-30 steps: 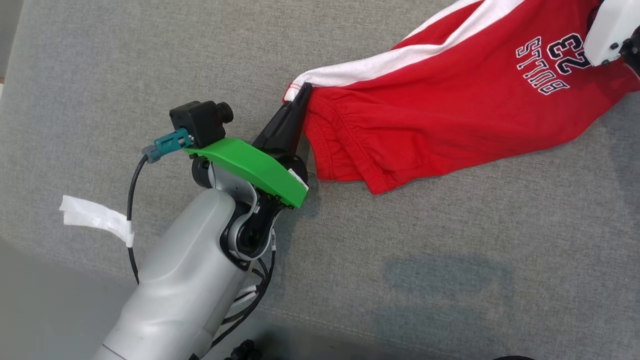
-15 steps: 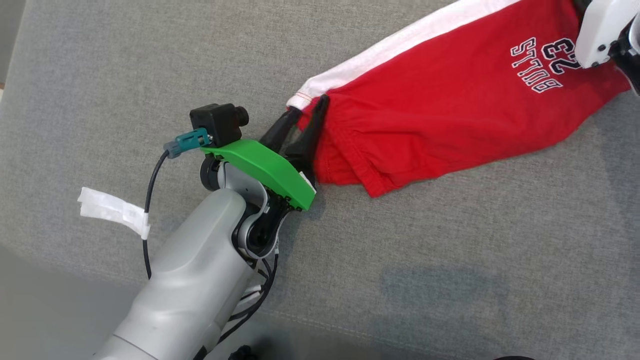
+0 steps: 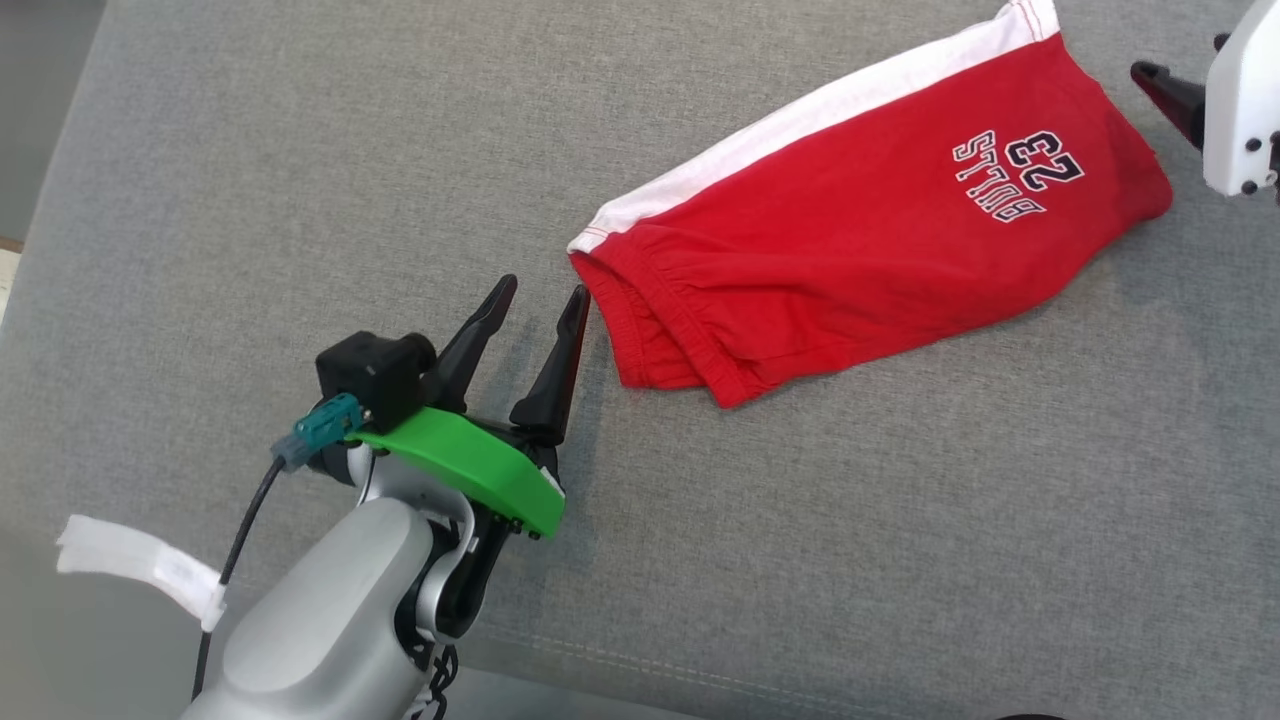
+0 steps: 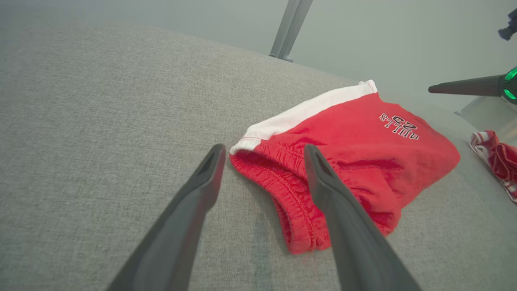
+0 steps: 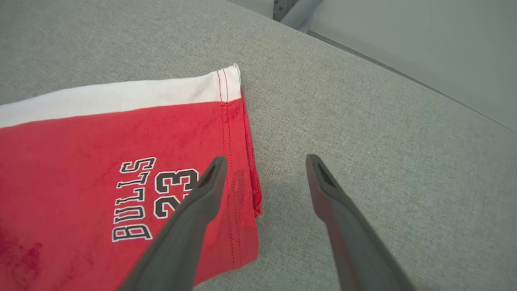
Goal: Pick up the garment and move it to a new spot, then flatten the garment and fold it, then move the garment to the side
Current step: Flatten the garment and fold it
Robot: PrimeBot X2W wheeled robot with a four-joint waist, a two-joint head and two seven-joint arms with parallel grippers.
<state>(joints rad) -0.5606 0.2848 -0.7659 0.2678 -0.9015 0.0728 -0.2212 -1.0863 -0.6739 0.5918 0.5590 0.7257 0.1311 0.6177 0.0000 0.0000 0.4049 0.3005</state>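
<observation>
Lying folded, the soft red jersey garment (image 3: 860, 250) is resting on the grey woven surface (image 3: 800, 520), showing a white side stripe and gathered elastic waistband. The left gripper (image 3: 544, 287) is hovering just beside that waistband, fingers spread, empty. The right gripper (image 5: 265, 158), likewise spread and empty, is hanging by the stitched hem.

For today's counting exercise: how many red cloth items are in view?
2. The red shorts lie on the grey cushion; a crumpled red-and-white item sits at the left wrist view's right edge. Others may be out of frame.
</observation>
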